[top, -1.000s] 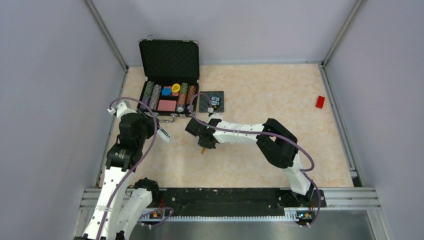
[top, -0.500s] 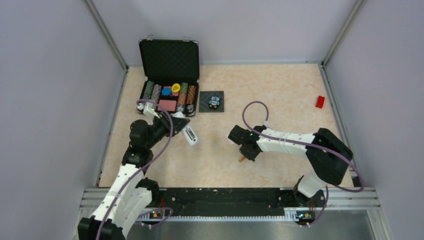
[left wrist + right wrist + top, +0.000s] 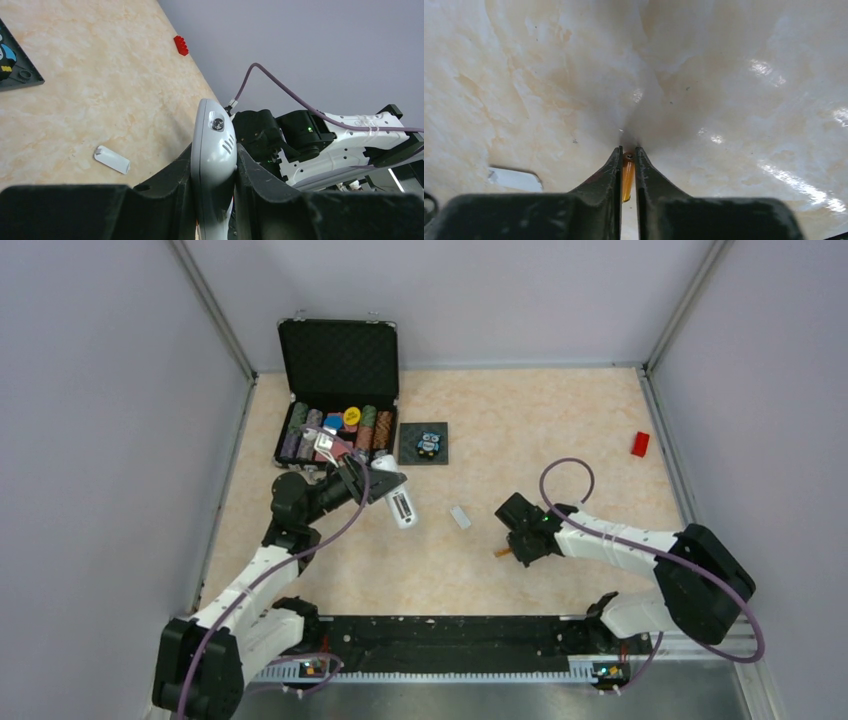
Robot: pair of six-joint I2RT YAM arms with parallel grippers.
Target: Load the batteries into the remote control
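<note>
Now the left gripper and right gripper have swung farther right. From above, the left one holds the remote over the table. The right one pinches the orange battery, and a white lid (the cover, maybe) lies between them. Left wrist: fingers squeeze the remote's sides. Right wrist: fingers clamp the battery. Setting-down step, I think; next, let go of the battery and grip it afresh.

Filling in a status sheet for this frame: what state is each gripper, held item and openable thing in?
left gripper, shut on the remote control
right gripper, shut on the orange battery
black case, lid open and upright
small white piece, lying loose on the table
</note>
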